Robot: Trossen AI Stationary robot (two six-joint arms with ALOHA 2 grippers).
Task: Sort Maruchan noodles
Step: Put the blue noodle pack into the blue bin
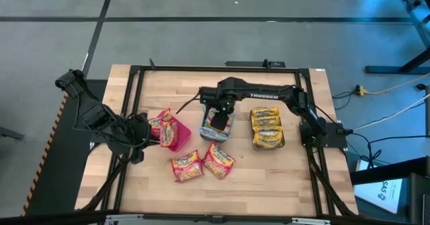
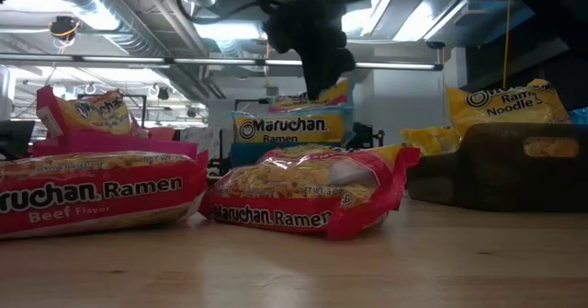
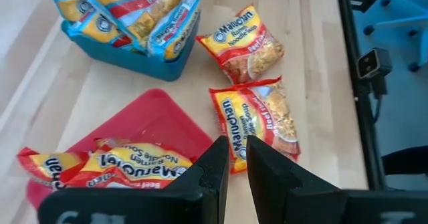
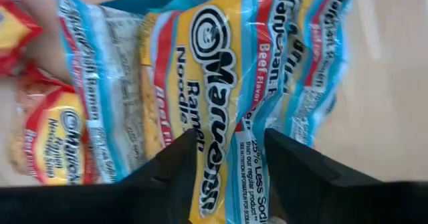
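Hovering over the teal bin [image 1: 216, 132] at mid-tabletop [image 1: 269, 178], the right hand [image 1: 218, 119] points straight down at the light-blue ramen packets [image 4: 221, 70] piled inside; its fingers [image 4: 301, 164] stand apart just above the top packet, with nothing held between them. The left hand [image 1: 139, 136] sits at the tabletop's left side, beside the pink bin [image 1: 176, 136], which already holds red ramen packets [image 3: 120, 167]. In the left wrist view its fingers [image 3: 217, 167] are nearly together with only a narrow gap, and nothing is visible between them; whether they count as fully closed I cannot tell. Two more red packets [image 1: 201, 163] lie loose on the tabletop near the front edge, side by side, in front of the gap between the pink and teal bins. A dark bin [image 1: 267, 139] to the right of the teal one carries a stack of yellow packets [image 1: 266, 120]. All three bins stand in a row, apart from each other.
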